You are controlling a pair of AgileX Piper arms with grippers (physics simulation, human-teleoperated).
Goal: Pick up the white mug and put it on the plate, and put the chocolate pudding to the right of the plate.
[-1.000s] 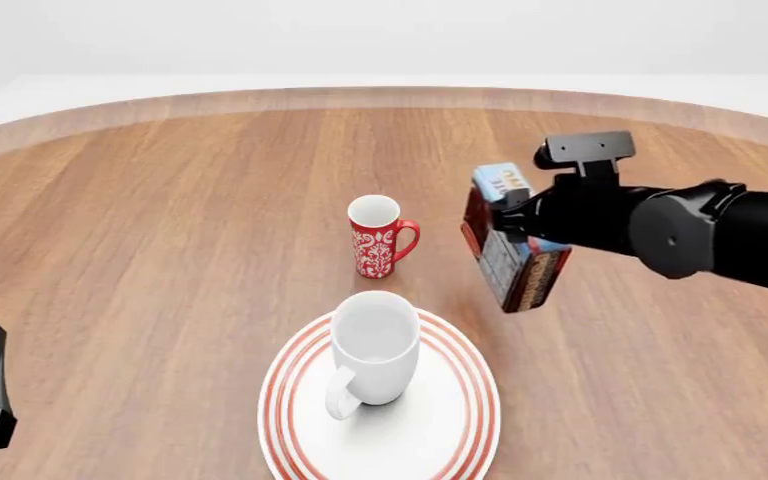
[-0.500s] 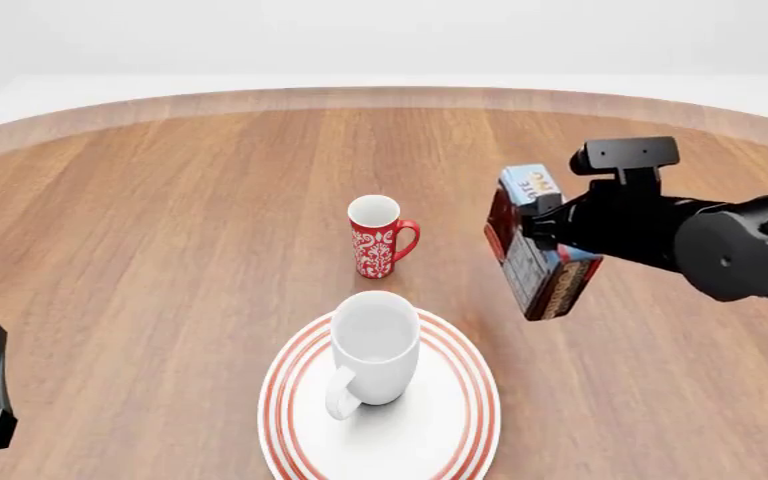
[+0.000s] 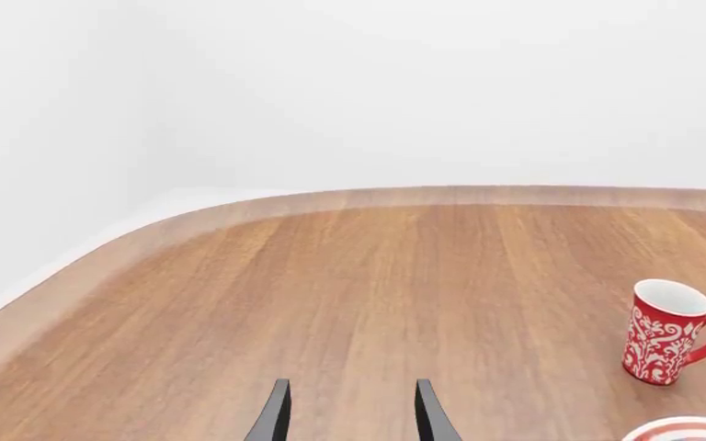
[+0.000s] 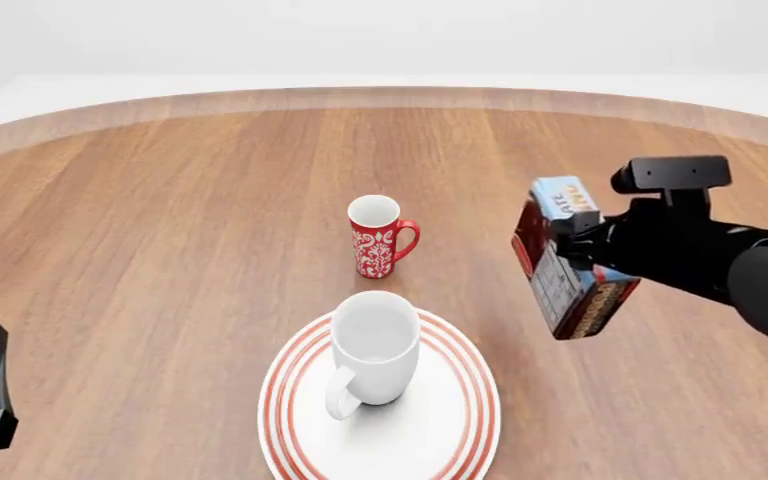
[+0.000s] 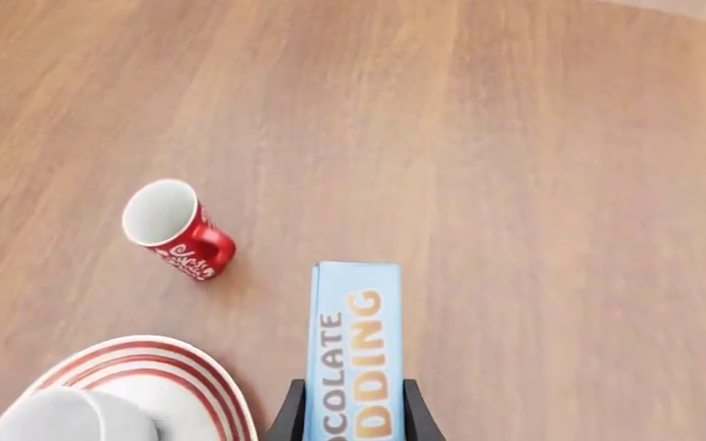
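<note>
Pudding box [image 5: 353, 354] lettering half cut off between end effector [image 5: 350, 411] fingers.

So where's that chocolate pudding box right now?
In the front view the chocolate pudding is clamped in the right gripper, held above the table, right of the plate and the white mug.

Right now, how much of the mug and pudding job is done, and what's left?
The white mug already stands upright on the plate. In hand: the right gripper is shut on the chocolate pudding, carried in the air to the right of the plate and a little beyond it. Left: lower it to the table right of the plate and release. The left gripper is open, idle.
</note>
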